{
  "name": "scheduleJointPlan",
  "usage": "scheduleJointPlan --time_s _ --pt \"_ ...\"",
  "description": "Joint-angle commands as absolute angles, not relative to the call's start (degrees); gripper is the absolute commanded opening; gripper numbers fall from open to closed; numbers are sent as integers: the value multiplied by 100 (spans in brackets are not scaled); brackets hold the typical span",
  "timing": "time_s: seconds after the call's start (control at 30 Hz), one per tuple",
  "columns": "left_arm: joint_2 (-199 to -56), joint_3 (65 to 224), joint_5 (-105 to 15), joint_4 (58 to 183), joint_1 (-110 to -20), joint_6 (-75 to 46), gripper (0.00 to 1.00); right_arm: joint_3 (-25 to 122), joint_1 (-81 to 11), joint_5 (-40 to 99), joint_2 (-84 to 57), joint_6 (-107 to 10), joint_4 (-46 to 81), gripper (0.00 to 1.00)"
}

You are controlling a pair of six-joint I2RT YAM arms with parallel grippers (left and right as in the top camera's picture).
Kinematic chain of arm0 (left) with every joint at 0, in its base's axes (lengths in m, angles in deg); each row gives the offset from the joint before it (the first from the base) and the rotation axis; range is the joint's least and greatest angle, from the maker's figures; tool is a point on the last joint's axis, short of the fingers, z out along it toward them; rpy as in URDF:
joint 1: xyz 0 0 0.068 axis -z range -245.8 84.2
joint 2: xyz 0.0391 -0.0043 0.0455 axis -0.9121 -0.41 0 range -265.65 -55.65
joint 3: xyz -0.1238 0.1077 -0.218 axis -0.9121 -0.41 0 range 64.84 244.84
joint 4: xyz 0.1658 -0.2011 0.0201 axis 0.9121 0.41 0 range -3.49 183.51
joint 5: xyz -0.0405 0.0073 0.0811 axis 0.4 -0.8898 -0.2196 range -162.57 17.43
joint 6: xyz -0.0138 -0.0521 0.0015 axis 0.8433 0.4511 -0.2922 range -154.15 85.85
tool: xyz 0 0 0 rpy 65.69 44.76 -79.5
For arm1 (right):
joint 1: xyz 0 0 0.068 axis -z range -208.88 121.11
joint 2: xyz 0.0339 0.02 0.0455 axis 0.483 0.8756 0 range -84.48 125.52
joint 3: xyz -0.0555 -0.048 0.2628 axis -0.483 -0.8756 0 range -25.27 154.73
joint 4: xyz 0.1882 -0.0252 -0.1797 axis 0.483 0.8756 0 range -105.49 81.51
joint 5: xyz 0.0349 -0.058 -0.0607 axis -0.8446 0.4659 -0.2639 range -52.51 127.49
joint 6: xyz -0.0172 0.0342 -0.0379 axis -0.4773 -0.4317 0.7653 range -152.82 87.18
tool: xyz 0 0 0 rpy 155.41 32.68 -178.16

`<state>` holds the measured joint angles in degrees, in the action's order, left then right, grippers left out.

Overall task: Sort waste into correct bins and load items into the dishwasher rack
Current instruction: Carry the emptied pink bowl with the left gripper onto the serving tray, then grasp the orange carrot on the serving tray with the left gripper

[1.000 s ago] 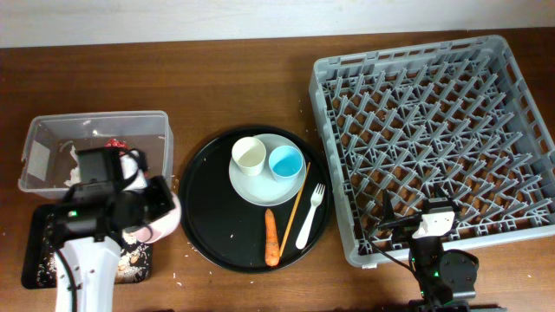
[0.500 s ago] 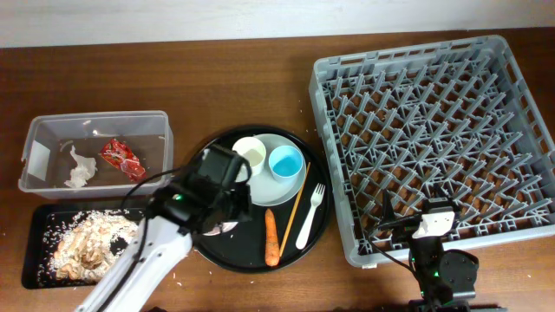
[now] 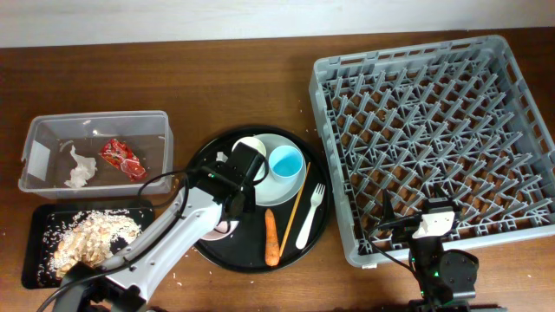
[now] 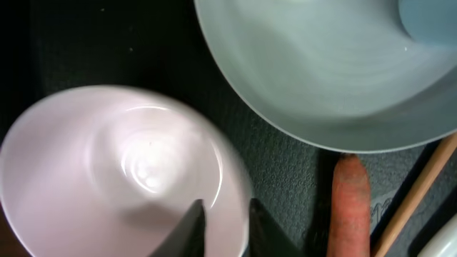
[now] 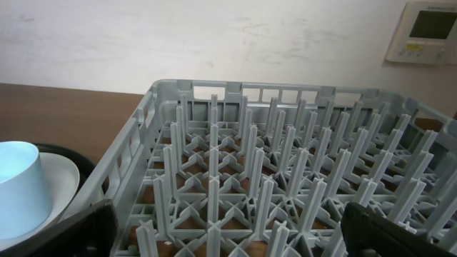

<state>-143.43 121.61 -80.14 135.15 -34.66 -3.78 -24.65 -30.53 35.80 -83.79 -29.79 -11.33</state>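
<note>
A pinkish-white bowl sits upright on the round black tray, left of the orange carrot. My left gripper straddles the bowl's rim with its jaws a little apart, wider than the thin wall. In the overhead view the arm hides most of the bowl. The pale plate carries a white cup and a light blue cup. The wooden stick and the white fork lie beside the carrot. My right gripper stands wide open at the near edge of the grey rack.
The clear tub at the left holds a red wrapper and a white tissue. Below it the flat black tray holds a heap of food scraps. The rack's pegs carry nothing.
My left arm swung right from the bins to the round tray with the bowl. Its jaws have parted at the rim. The right arm has not moved.
</note>
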Motion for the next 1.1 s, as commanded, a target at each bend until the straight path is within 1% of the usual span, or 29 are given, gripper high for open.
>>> scheduleJointPlan --time_s 0.0,0.1,0.17,0.2,0.23,0.3,0.33,0.37,0.43,0.47,0.5,0.6,0.63,0.73,0.83,0.9,0.93,1.07 --pt "-14346 12605 -8161 13644 -3447 -489 42 -2495 -3084 3606 -8412 -3014 -1107 99" --pt "-14337 13473 -8132 14392 -3444 -679 42 -2495 -3084 3606 -8412 -3014 -1107 99" --pt "-14337 14054 -7702 14896 -3405 -679 44 -2495 -3084 3606 -8412 -3016 -1107 99" --pt "-14337 14130 -7328 15008 -3350 -681 54 -2495 -3084 3606 -8412 -3014 -1107 99" --pt "-14341 14102 -6980 15049 -3287 -679 99 -2495 -3084 3606 -8412 -3016 -1107 99" --pt "-14346 13984 -6559 15045 -3158 -675 99 -2495 -3084 3606 -8412 -3014 -1107 99" --pt "-14346 13927 -6539 15047 -3077 -673 81 -2495 -3084 3606 -8412 -3016 -1107 99" --pt "-14346 13844 -6526 15065 -2959 -474 71 -2495 -3084 3606 -8412 -3016 -1107 99" --pt "-14350 13569 -6545 14962 -2640 -126 66 -2495 -3084 3606 -8412 -3014 -1107 99" --pt "-14352 13322 -6644 14774 -2371 90 59 -2495 -3084 3606 -8412 -3014 -1107 99" --pt "-14352 13099 -6701 14566 -2155 324 56 -2495 -3084 3606 -8412 -3014 -1107 99" --pt "-14357 12677 -7070 14171 -1700 886 55 -2495 -3084 3606 -8412 -3014 -1107 99" --pt "-14357 12559 -7295 14083 -1567 1168 52 -2495 -3084 3606 -8412 -3014 -1104 99" --pt "-14372 12294 -7918 13963 -1396 1915 50 -2495 -3084 3606 -8412 -3016 -1107 99" --pt "-14383 11857 -7949 13301 -1392 1998 50 -2495 -3084 3606 -8412 -3016 -1107 99" --pt "-14383 11639 -7953 12833 -1392 2073 44 -2495 -3084 3606 -8412 -3014 -1107 99" --pt "-14383 11575 -7960 12680 -1392 2070 39 -2495 -3084 3606 -8412 -3014 -1107 98" --pt "-14440 11453 -8058 12507 -1392 2073 38 -2495 -3084 3606 -8412 -3014 -1107 99"
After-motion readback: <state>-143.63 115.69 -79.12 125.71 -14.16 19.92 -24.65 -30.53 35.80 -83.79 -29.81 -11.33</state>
